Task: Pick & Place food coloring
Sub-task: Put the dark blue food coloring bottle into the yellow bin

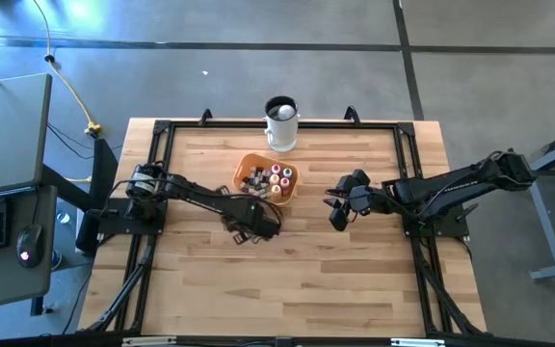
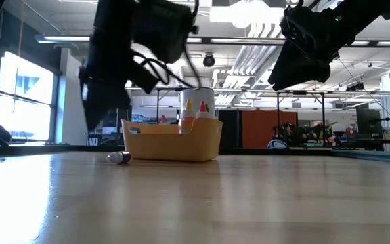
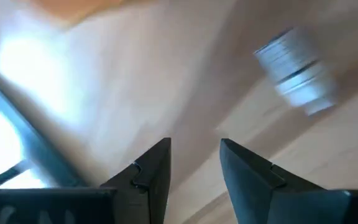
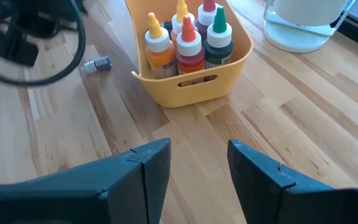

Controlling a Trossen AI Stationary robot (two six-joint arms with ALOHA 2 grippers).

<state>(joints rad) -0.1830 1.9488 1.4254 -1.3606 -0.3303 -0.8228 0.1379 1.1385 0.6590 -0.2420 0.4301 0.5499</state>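
Both grippers' jaws gape empty; one bottle (image 4: 97,65) lies flat beside bin (image 4: 191,87).

Bottles (image 4: 188,37) in bin (image 4: 229,78); one (image 4: 97,65) beside.

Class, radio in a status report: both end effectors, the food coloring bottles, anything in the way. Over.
Left end effector open, empty, above small bottle lying on wood table. Right end effector open, empty. Other bottles some upright, some jumbled in orange plastic bin. Nothing in the way.
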